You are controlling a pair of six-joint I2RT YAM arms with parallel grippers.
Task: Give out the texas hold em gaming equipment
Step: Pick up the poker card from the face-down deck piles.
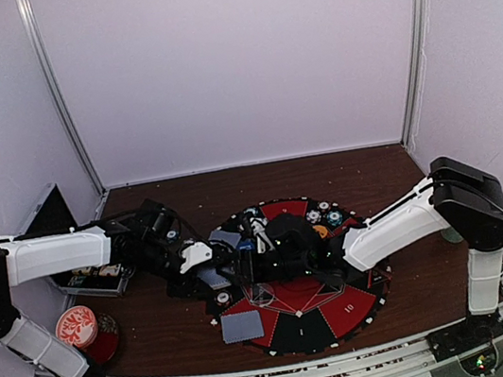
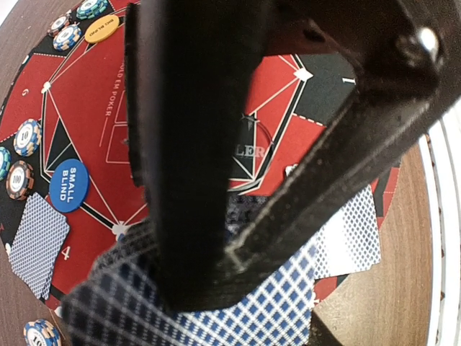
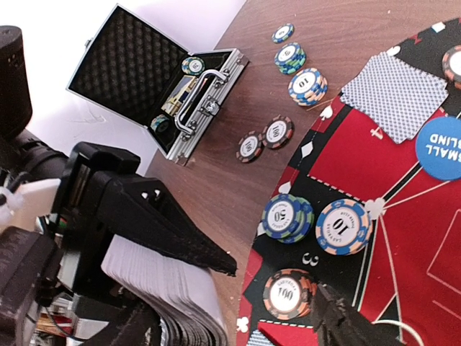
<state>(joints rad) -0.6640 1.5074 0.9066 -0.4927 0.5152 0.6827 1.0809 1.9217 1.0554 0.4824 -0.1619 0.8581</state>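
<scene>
the brown wooden surface [image 1: 162, 351] carries a round red-and-black mat [image 1: 348, 312] at its middle, and both arms reach in over the mat's left side. an open silver case [image 3: 137, 65] with a black foam lid sits at the surface's left edge, with a few chips inside it. the left pincer [image 2: 216, 277] is clamped on a thick deck of cards [image 3: 166, 288] with blue-checked backs, held over the mat. of the right pincer [image 3: 338, 321] both dark fingertips show, near the deck; they stand apart. 2 overlapping cards lie face down at the mat's rim, just beside the blue button [image 3: 439, 148] marked "small blind". the orange button [image 2: 101, 29] sits on the mat next to some chips. 3 chip stacks [image 3: 344, 227] marked 50, 10 and 100 stand at the mat's edge. more loose chips [image 3: 277, 132] lie on the bare wood between mat and case.
</scene>
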